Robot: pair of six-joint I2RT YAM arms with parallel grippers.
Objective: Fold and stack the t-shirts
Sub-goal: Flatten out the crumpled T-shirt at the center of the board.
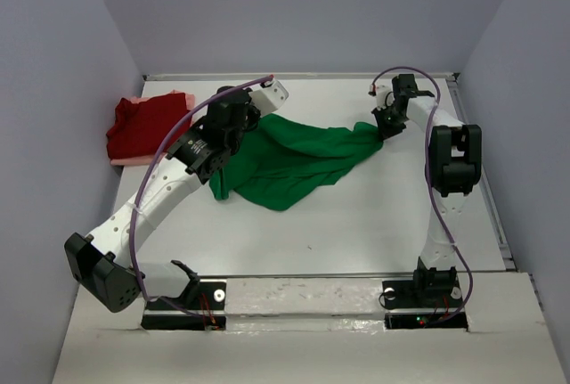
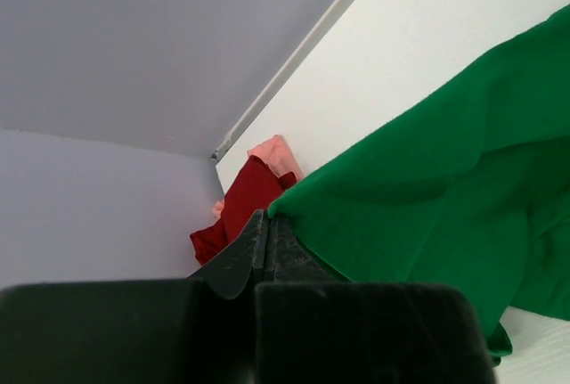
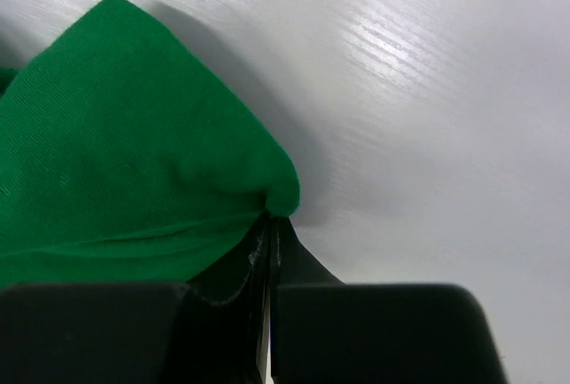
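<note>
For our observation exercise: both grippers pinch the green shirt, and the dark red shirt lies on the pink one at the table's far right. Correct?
No. The top external view shows the dark red shirt on the pink shirt at far left. Left gripper and right gripper do pinch the green shirt.

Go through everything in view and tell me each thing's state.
Green t-shirt: unfolded, rumpled, pinched at two edges.
Dark red t-shirt: roughly folded, lying on the pale pink one.
Pale pink t-shirt: mostly hidden beneath it.
Left gripper: fingers shut on the green t-shirt.
Right gripper: fingers shut on the green t-shirt.
</note>
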